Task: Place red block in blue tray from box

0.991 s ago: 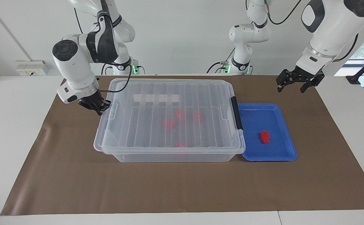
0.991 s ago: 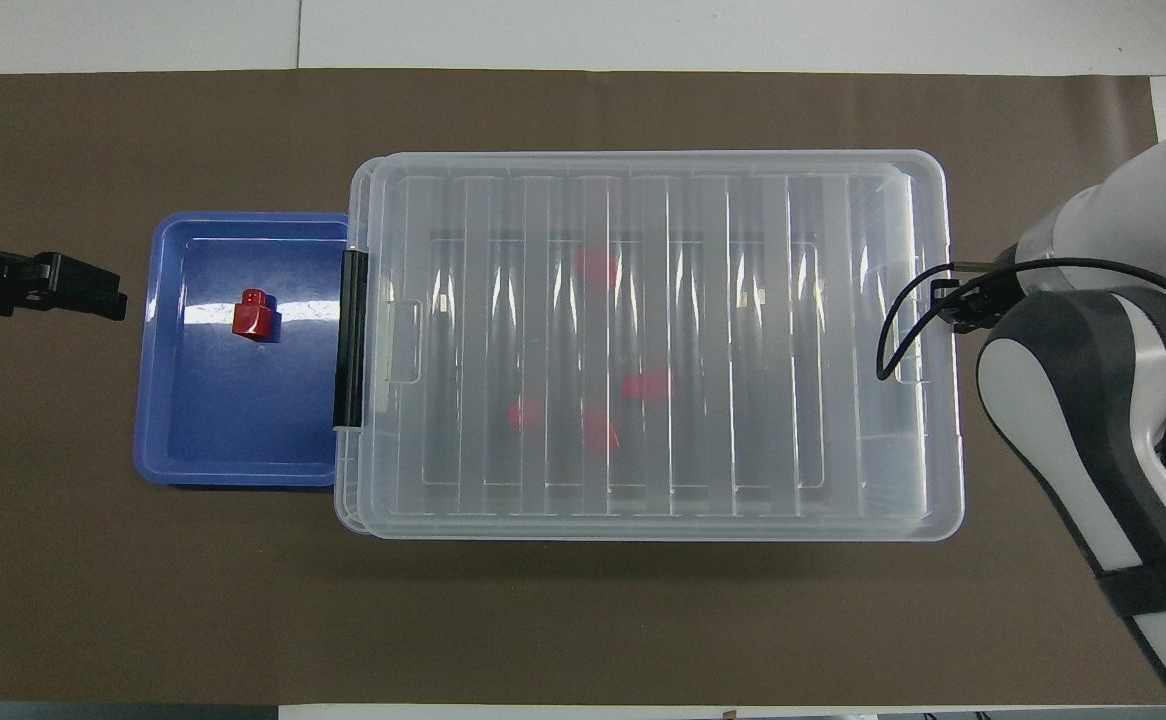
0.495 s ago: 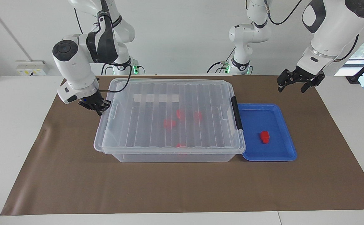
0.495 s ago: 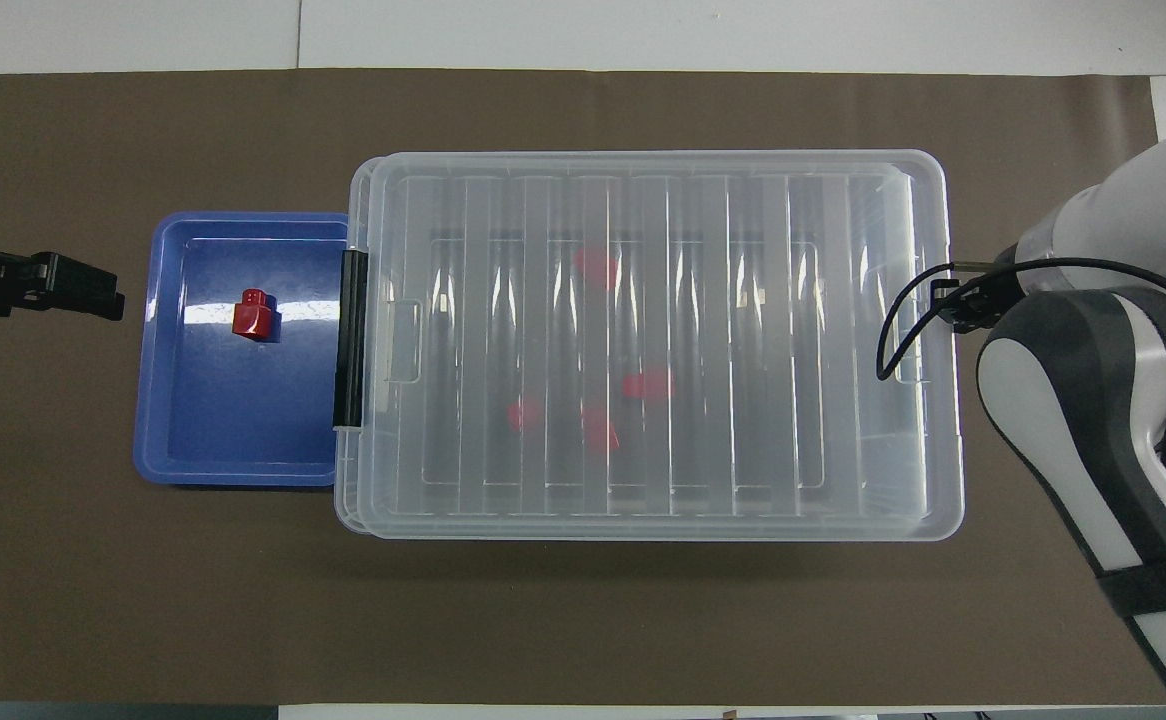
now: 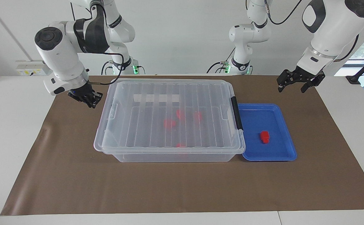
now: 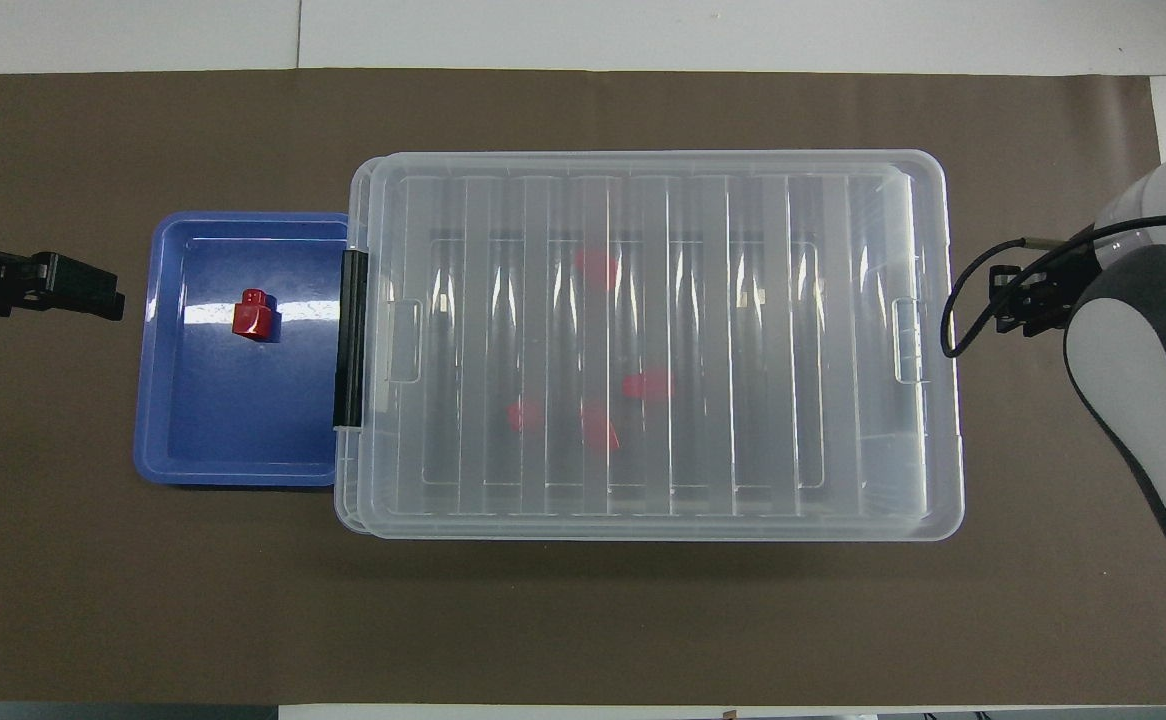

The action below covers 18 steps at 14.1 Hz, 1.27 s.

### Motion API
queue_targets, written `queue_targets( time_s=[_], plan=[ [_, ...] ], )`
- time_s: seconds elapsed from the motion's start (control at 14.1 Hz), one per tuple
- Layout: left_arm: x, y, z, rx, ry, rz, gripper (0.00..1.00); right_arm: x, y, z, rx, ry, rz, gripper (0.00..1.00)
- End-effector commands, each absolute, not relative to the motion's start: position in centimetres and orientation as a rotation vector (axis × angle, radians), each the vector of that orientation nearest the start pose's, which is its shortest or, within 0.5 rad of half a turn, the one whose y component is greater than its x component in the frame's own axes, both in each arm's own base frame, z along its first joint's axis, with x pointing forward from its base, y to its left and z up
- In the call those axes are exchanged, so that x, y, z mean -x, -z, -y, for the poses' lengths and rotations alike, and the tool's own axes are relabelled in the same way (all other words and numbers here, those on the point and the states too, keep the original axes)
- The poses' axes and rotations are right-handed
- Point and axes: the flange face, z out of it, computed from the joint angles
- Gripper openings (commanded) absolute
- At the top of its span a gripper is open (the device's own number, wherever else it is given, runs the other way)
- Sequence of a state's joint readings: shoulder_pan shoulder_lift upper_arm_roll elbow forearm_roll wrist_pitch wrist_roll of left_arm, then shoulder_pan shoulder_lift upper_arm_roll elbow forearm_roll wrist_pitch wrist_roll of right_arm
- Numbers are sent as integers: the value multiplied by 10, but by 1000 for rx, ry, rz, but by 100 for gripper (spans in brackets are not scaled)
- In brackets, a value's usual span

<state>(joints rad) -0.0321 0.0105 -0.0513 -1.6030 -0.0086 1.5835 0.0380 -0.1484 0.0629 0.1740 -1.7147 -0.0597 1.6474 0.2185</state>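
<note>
The right pincer (image 5: 87, 99) is seen raised over the brown mat (image 5: 76, 175) just beside the box (image 5: 169, 93) at the right arm's end of the bench; whether it is open or closed cannot be told, and nothing is seen held in it. The left pincer (image 5: 290, 89) is held open and empty over the mat at the left arm's end, where that arm waits. The box is shown with its ribbed lid on and its black latch (image 5: 236, 112) turned toward the blue tray (image 5: 289, 150), which lies against it. The red block (image 5: 265, 137) is found lying in the blue tray, near its middle and clear of the rim, so the placing is judged done. Its long axis is laid almost straight along the line from the robots outward, and its narrower stub is pointed away from the robots. Four more red blocks (image 5: 169, 123) are made out through the lid. Trouble could be caused by the right pincer: were the lid's end tab caught, the box would be dragged or shoved and the tray pushed with it, so that the block might be rolled off its place
</note>
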Motion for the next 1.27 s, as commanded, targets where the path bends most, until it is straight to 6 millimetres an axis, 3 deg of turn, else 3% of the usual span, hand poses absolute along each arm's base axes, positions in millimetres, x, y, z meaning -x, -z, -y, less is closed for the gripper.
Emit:
queue_targets(
  time_s=[0.0, 0.21, 0.5, 0.57, 0.85, 1.2],
  plan=[
    [-550, -606, 44, 3146, -54, -173, 100, -569, -559, -3, 3174, -229, -245, 100],
    [-549, -607, 43, 3146, -51, -173, 100, -564, -594, 18, 3186, -213, -218, 100],
    [-550, -606, 44, 3146, -54, -173, 100, -553, -609, 65, 3171, -172, -159, 100],
    [-550, -606, 44, 3146, -54, -173, 100, -550, -612, 69, 3170, -162, -178, 100],
    [-550, -606, 44, 3146, -54, -173, 100, -558, -610, 50, 3176, -117, -126, 100],
    [-550, -606, 44, 3146, -54, -173, 100, -559, -611, 49, 3178, -110, -106, 100]
  ],
)
